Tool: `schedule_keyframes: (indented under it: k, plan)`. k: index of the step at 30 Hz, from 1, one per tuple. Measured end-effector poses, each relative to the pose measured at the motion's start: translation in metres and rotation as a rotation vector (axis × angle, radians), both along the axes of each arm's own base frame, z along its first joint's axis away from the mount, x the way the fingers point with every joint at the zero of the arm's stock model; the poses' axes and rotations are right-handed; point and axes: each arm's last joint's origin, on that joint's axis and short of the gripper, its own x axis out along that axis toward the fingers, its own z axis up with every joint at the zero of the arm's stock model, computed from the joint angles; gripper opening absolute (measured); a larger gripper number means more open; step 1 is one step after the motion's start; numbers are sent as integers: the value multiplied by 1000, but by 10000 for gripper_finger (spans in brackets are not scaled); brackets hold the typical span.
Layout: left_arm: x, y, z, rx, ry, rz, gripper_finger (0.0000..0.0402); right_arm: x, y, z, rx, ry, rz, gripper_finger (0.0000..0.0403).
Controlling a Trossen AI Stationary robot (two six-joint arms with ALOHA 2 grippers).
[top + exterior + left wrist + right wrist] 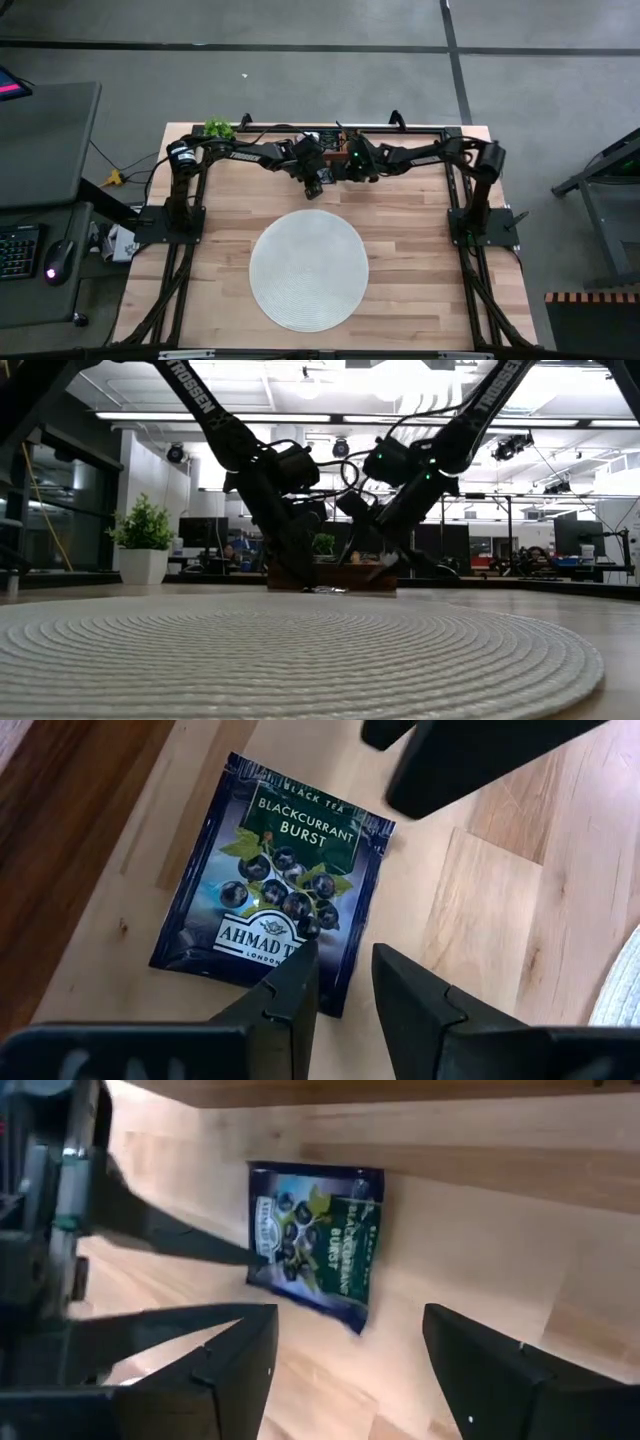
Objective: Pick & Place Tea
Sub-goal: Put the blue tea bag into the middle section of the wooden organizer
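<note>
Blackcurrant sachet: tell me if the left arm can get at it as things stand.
Probably yes. The left gripper hangs right over the sachet, its fingers a little apart at the near edge, with nothing between them. The sachet lies flat on the table, so only an edge offers a grip. The right gripper is open close by.

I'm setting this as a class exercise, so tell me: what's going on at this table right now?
Both arms meet at the table's far edge, beyond the round white mat. A dark tea sachet lies flat on the wood there. The left end effector has its fingers at the sachet's edge. The right end effector hangs open nearby, holding nothing.
</note>
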Motion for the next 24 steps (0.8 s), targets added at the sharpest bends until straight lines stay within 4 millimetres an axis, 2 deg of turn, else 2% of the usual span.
schedule_keyframes:
  k: [15,24]
  plan:
    - [0,0,0,-9,-4,-2,96,10,-13,-24,60,-86,-52,247]
    - [0,0,0,-13,-1,-3,96,21,-25,-34,84,-164,-13,247]
